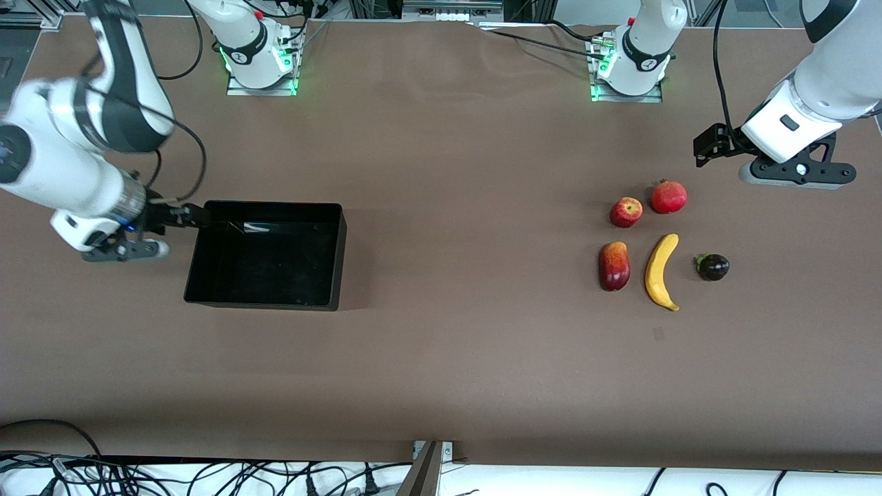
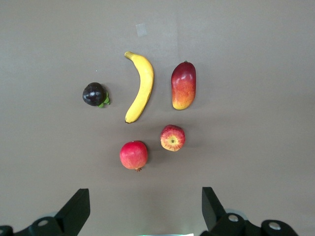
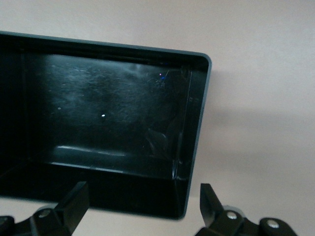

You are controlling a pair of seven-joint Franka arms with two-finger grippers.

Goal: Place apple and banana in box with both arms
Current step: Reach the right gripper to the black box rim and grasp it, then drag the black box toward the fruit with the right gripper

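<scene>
The apple lies on the table toward the left arm's end, beside a red crowned fruit. The banana lies nearer to the front camera than the apple. Both show in the left wrist view, the apple and the banana. My left gripper is open and empty, up over bare table beside the fruit group; in its wrist view nothing is between its fingers. The black box stands toward the right arm's end and is empty. My right gripper is open and empty at the box's corner.
A red crowned fruit, a red-yellow mango and a small dark purple fruit lie around the apple and banana. They also show in the left wrist view: the crowned fruit, the mango and the purple fruit.
</scene>
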